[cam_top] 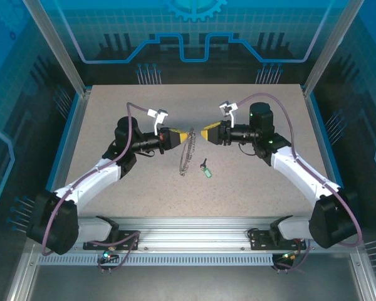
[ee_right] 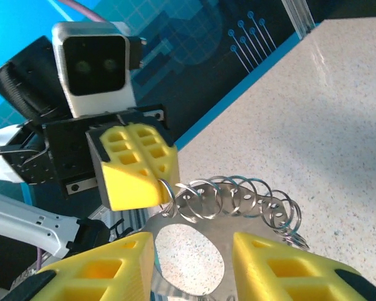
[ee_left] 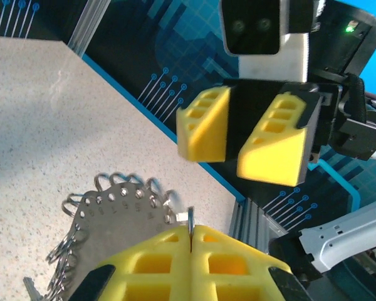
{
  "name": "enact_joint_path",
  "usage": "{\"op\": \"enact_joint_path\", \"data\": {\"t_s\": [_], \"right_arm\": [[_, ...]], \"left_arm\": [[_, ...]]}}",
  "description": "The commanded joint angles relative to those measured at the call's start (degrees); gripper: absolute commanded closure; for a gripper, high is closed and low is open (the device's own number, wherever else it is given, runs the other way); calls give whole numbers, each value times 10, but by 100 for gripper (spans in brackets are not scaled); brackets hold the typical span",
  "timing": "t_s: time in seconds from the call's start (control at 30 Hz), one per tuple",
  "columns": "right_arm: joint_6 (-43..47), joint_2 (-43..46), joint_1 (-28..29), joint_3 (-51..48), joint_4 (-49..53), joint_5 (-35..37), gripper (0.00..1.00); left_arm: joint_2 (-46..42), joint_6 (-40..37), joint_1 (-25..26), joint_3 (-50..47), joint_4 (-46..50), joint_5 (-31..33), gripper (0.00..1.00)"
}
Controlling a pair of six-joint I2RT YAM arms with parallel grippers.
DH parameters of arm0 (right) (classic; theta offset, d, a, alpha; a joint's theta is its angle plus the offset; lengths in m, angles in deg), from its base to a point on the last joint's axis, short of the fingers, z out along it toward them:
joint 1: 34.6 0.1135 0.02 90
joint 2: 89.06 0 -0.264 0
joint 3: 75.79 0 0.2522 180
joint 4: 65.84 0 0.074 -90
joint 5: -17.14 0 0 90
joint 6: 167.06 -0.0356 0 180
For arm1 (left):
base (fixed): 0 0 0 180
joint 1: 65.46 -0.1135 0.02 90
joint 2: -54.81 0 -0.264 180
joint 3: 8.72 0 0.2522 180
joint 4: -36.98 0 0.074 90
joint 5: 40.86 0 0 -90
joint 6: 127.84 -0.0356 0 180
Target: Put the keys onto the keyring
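Observation:
The keyring [cam_top: 186, 155] is a thin metal plate with an oval hole, edged with many small silvery split rings. It hangs tilted above the table from my left gripper [cam_top: 189, 136]. That gripper [ee_left: 191, 233] is shut on one ring at the plate's top edge [ee_left: 116, 216]. My right gripper [cam_top: 205, 134] faces it from the right, jaws open. In the right wrist view the plate [ee_right: 238, 210] sits between and beyond the open right gripper [ee_right: 191, 254], with the left gripper [ee_right: 158, 187] pinching a ring. The keys [cam_top: 206, 170], one small dark key with a green tag, lie on the table just right of the keyring.
The speckled tabletop [cam_top: 250, 182] has open room all round the key. Metal frame posts [cam_top: 57, 50] and blue panels wall the sides and back. Both arm bases stand on the rail [cam_top: 188, 241] at the near edge.

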Motion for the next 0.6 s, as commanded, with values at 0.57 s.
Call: {"op": "enact_joint_path", "data": {"t_s": [0.57], "right_arm": [[-28, 2, 74, 9, -56, 39, 62]], "left_arm": [[-32, -86, 5, -45, -173, 24, 100]]}}
